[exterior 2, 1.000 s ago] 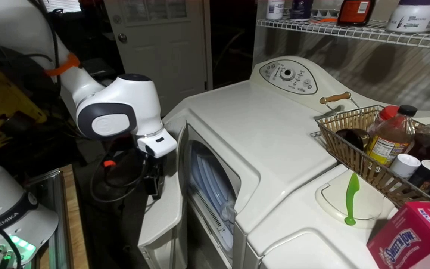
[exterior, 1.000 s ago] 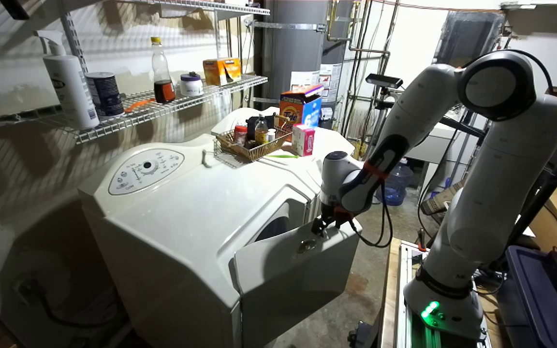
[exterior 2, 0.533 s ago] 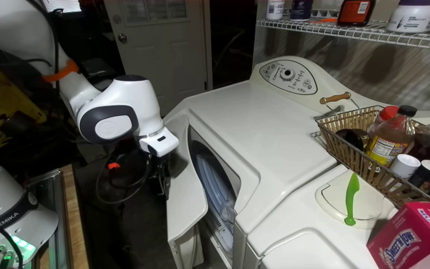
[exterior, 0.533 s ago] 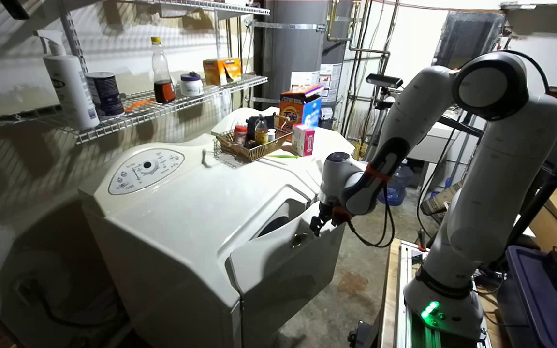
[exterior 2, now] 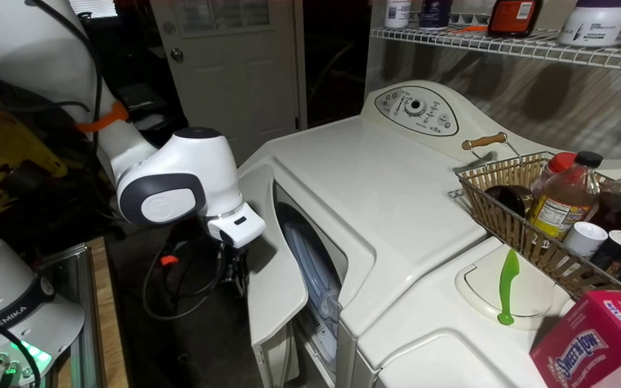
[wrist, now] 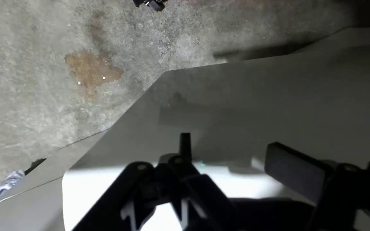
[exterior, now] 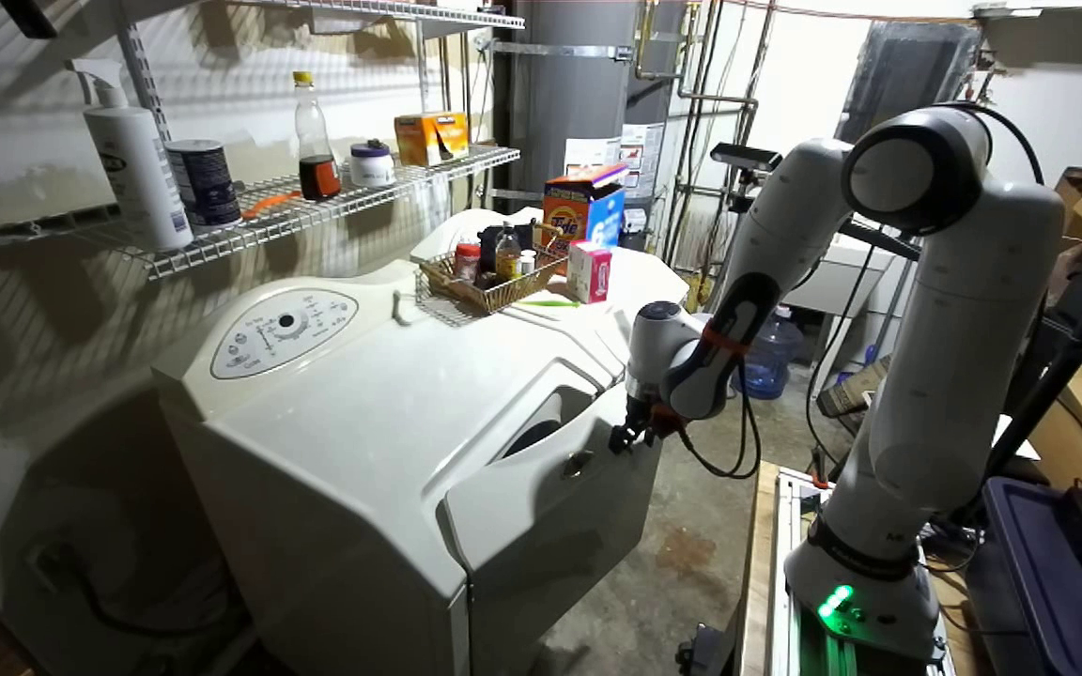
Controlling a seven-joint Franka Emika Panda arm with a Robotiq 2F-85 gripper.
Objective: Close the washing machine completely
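The off-white washing machine [exterior: 363,404] also shows in an exterior view [exterior 2: 337,161]. Its front door [exterior: 550,545] stands partly open, seen too from the other angle [exterior 2: 275,275] and in the wrist view [wrist: 252,96]. A gap shows the dark round opening [exterior 2: 308,258] with bluish shapes inside. My gripper [exterior: 623,439] is at the outer face of the door, near its upper free corner. It is partly hidden behind the wrist in an exterior view [exterior 2: 236,277]. In the wrist view the fingers [wrist: 226,149] are apart with nothing between them. Whether they touch the door I cannot tell.
A wicker basket [exterior: 494,282] with bottles, a pink box [exterior: 589,272] and a Tide box [exterior: 581,208] stand on the neighbouring appliance. A wire shelf [exterior: 316,207] with bottles hangs above. A water jug [exterior: 771,357] stands on the floor behind the arm.
The door has swung inward toward the machine, mostly in the first half second and slightly since. The gripper has moved with it along the outer face, and the arm's elbow has shifted toward the machine.
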